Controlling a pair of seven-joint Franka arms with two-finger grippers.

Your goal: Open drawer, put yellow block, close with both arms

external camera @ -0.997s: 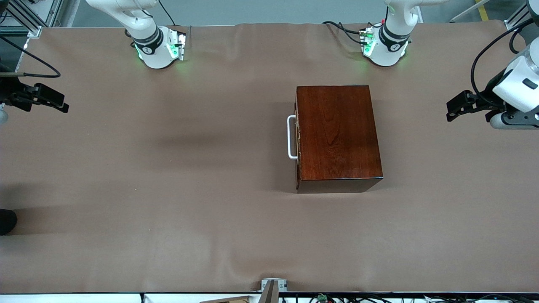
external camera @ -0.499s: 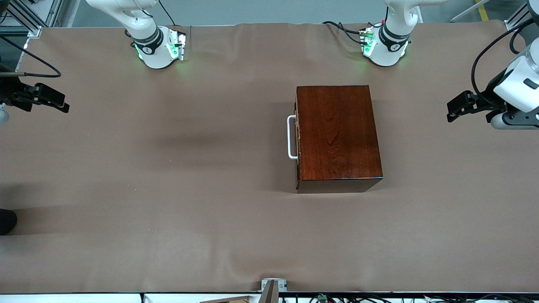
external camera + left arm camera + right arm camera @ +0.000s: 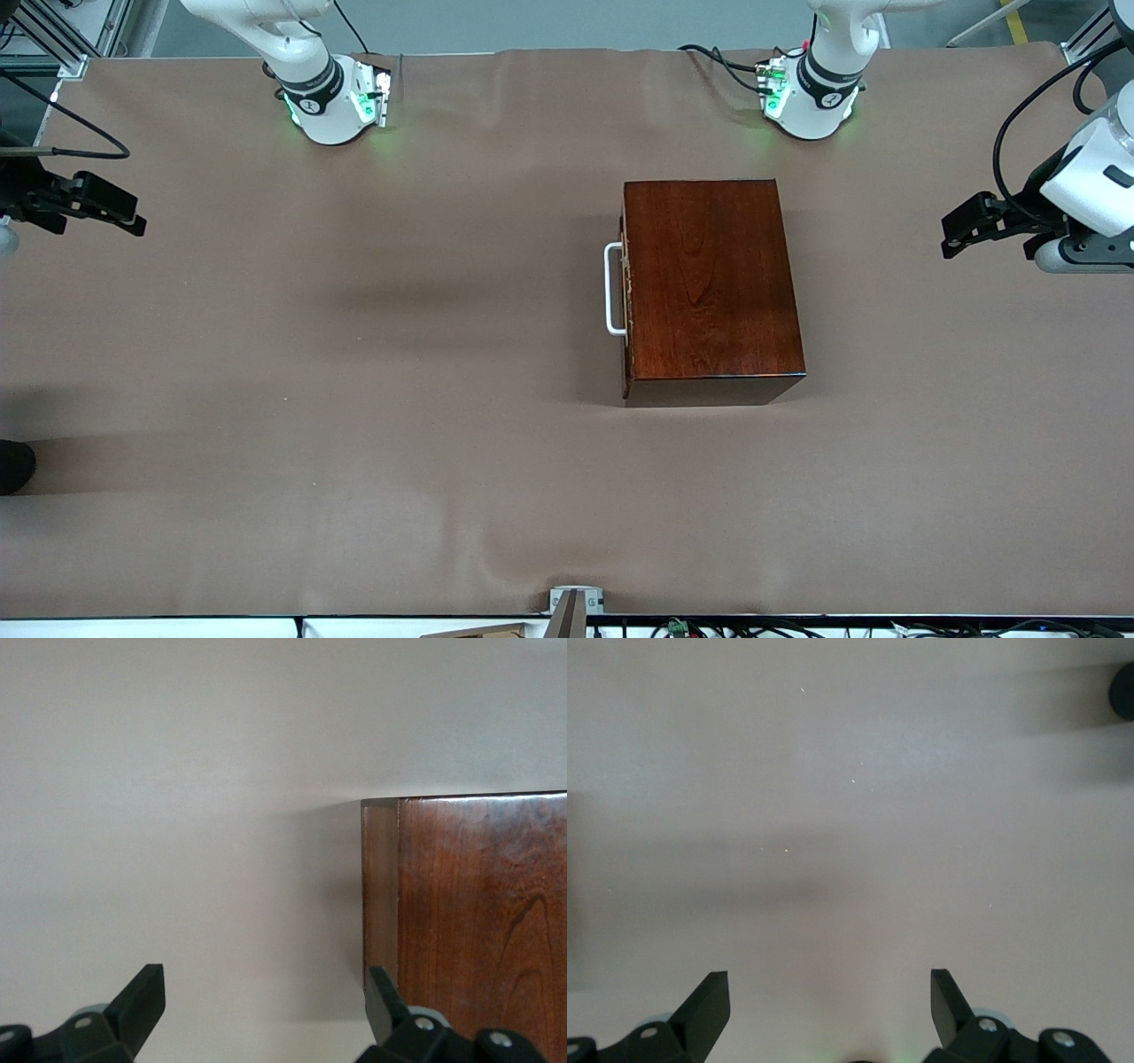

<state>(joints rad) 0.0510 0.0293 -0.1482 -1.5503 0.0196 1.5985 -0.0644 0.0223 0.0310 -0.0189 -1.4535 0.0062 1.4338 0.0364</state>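
The left gripper (image 3: 266,1010) has its fingers (image 3: 142,997) spread wide and empty; it hangs over the bench at the left arm's end, with a corner of the wooden box (image 3: 713,288) ahead of it. The right gripper (image 3: 830,1010) also has its fingers (image 3: 707,999) spread apart, holding nothing, over bare cloth at the right arm's end, well apart from the box. Both arms wait at the edges.

The drawer (image 3: 625,292) sits fully shut in the box, its dark front turned toward the right arm's end, with the white U-shaped handle (image 3: 611,289) standing clear of the front. The handle is judged the proper place to take hold: rigid, thin enough for the fingers to straddle. The box looks solid and glossy, so it may slide on the cloth when the drawer is pulled; bracing it with the other arm seems prudent. The yellow block is not visible in any view.

The bench (image 3: 354,399) is covered in a brown cloth with slight wrinkles. Cables and frame parts line the room's edges.
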